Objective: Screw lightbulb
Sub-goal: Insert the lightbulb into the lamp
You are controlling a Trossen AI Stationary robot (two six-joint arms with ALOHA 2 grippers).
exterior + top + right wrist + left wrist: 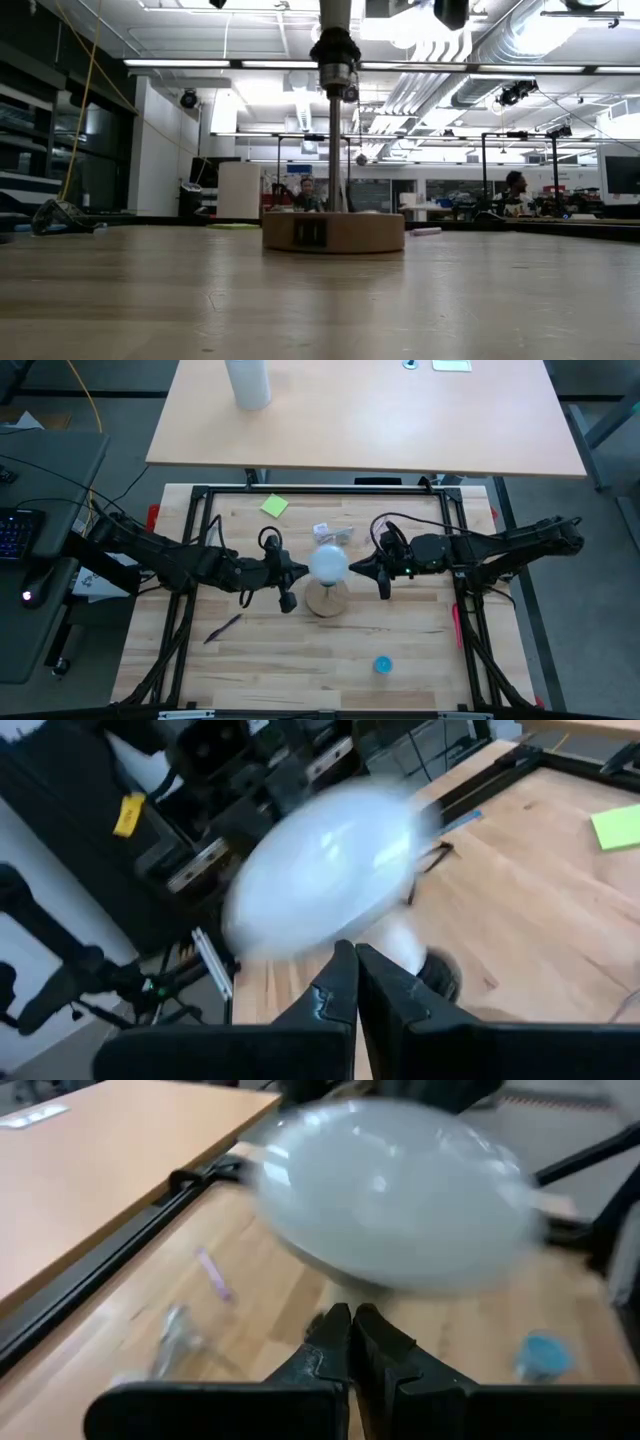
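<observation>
While the lightbulb point(328, 564) sat over the wooden base point(326, 600), seemingly socketed, both closed grippers, left point(303, 569) and right point(355, 569), flanked it empty; tightening probably remained.

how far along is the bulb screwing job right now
Looks done: the lightbulb stands over the wooden disc base, on its socket stem. In hand: the left gripper and right gripper, both shut, press their tips at opposite sides of the globe rather than clamping it. Left: turning it home; how deep the thread sits cannot be seen.
</observation>
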